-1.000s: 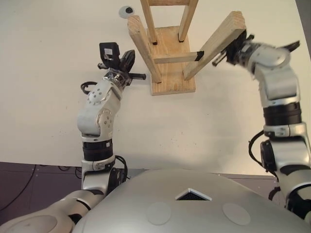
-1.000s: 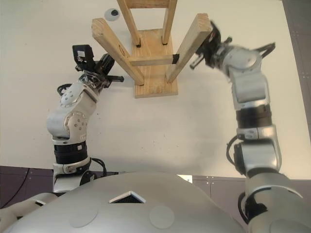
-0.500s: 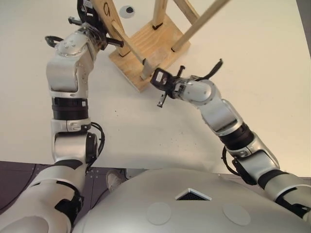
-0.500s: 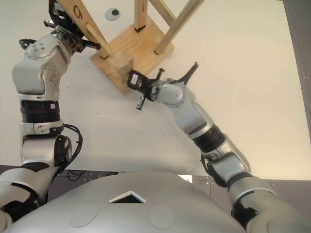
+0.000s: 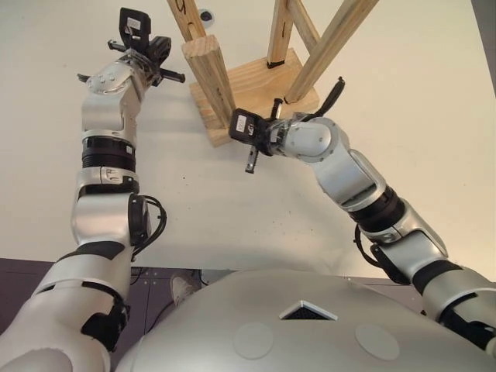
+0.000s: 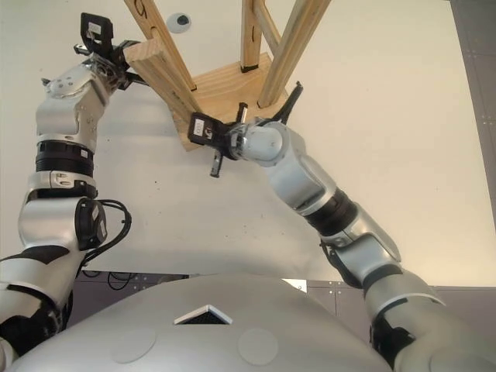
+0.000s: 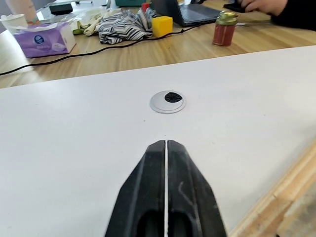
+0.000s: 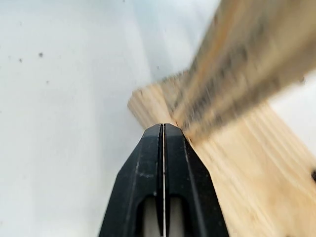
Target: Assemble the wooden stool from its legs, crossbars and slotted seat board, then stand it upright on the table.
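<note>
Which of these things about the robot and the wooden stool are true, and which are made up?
1. The stool is upside down on the table, with its legs pointing up. True.
2. The left gripper is holding a stool leg. False: its fingers are shut together with nothing between them.
3. The right gripper is at a corner of the seat board. True.
4. The right gripper's fingers are wide open. False: they are shut together.
5. A round grey cap sits in the table. True.
</note>
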`<state>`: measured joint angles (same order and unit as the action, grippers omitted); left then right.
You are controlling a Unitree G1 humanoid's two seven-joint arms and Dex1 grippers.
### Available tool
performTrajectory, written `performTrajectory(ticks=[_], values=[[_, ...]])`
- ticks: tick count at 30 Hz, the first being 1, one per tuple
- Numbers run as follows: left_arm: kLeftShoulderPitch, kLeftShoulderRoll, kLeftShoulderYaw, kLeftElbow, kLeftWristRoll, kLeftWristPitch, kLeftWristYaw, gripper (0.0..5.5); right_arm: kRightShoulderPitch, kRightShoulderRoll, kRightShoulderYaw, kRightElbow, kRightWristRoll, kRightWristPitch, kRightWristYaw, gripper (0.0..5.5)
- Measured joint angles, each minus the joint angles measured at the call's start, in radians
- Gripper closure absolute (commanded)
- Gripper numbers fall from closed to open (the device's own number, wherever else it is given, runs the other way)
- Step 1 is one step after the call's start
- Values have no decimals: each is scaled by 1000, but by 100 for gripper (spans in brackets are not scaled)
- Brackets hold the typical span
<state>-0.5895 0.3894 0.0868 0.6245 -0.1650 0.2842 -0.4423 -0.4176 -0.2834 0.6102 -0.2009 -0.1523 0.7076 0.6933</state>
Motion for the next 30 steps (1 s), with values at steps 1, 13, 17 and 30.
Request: performTrajectory(ticks=[1,13,17,30], values=[[40,11,8,-48,-20,4,-33,522,23,-31,-48,-13,31,17,21,520],[410,128,-109,-684,-162,287,-314,383,3,-241,-415,411,162,-332,111,371],[409,145,-153,-687,-140,300,-324,383,-77,-186,-415,552,212,-525,183,371],[386,196,-172,-618,-131,294,-402,383,-61,-206,-369,569,203,-591,343,371]])
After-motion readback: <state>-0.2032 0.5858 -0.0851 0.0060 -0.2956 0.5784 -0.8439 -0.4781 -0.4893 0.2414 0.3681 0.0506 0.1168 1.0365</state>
